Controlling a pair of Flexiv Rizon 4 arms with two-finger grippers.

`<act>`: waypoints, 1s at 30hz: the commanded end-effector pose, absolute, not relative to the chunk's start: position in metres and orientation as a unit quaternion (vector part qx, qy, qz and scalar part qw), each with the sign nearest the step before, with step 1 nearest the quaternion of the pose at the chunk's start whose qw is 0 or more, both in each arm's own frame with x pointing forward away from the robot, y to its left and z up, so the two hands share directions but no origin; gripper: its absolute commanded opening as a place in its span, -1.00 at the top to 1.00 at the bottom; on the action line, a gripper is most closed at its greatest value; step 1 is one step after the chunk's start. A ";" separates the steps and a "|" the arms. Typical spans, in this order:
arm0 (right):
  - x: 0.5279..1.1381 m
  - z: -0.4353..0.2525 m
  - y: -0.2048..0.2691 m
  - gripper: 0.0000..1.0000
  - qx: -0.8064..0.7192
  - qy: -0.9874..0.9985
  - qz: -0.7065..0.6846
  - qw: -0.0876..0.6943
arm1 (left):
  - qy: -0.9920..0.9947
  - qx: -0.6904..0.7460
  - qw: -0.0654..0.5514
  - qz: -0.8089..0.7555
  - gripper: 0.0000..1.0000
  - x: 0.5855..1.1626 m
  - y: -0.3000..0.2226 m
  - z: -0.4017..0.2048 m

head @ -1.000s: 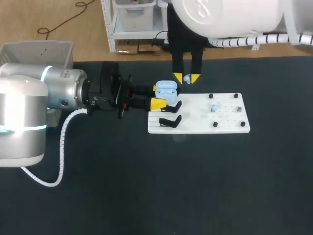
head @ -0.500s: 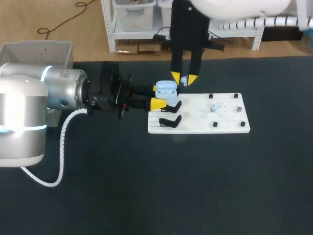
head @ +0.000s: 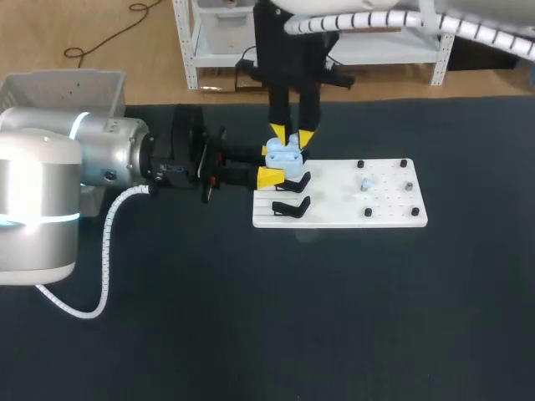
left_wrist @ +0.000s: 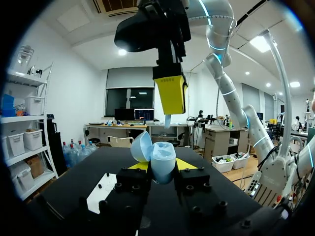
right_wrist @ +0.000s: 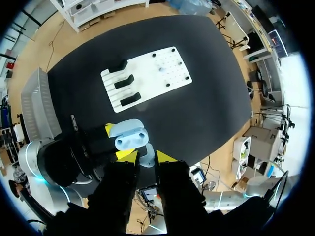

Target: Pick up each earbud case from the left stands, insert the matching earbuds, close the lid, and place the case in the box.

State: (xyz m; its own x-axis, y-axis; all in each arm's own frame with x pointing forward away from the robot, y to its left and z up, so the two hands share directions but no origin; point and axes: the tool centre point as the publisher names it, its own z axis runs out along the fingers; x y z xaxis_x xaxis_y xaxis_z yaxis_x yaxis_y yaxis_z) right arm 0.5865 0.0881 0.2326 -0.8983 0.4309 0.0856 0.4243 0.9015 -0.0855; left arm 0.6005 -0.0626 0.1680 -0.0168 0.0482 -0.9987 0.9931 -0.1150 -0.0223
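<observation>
My left gripper [head: 272, 164] pinches the open earbud case [head: 284, 155] at the white board's [head: 351, 214] left edge; my right gripper [head: 292, 136] hangs just over it, fingers nipping an earbud [right_wrist: 146, 159].

- The left gripper [left_wrist: 162, 169] clamps a light blue earbud case [left_wrist: 163, 161] between its 2 yellow tips, 1 on each side.
- The case's lid [left_wrist: 141, 146] stands open, tilted away from the body.
- The right gripper [left_wrist: 171, 96] hangs directly above the case, fingers pointing down.
- A pale earbud [left_wrist: 167, 121] pokes out below its yellow tips, just above the case's opening and apart from it.
- A white board [left_wrist: 98, 194] with small black pegs lies on the black table [left_wrist: 93, 160] beside the left gripper.
</observation>
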 end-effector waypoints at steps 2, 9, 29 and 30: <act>0.583 0.230 0.089 1.00 -0.230 -0.972 0.032 0.047 | 0.487 0.535 0.454 -0.521 1.00 0.600 -0.062 0.168; 0.578 0.233 0.090 1.00 -0.255 -0.966 0.027 0.038 | 0.487 0.535 0.454 -0.521 1.00 0.600 -0.062 0.168; 0.584 0.222 0.104 1.00 -0.253 -0.965 0.067 0.002 | 0.487 0.535 0.454 -0.521 1.00 0.600 -0.062 0.168; 0.585 0.222 0.104 1.00 -0.253 -0.965 0.068 0.002 | 0.487 0.535 0.454 -0.521 1.00 0.600 -0.062 0.168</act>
State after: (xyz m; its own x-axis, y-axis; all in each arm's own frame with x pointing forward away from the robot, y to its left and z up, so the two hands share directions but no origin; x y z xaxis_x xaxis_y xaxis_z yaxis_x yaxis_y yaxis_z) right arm 0.5834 0.1012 0.2221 -0.8731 0.4866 -0.0291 0.4862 0.8648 -0.1254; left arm 0.6005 -0.0626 0.1680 -0.0168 0.0482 -0.9987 0.9931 -0.1150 -0.0222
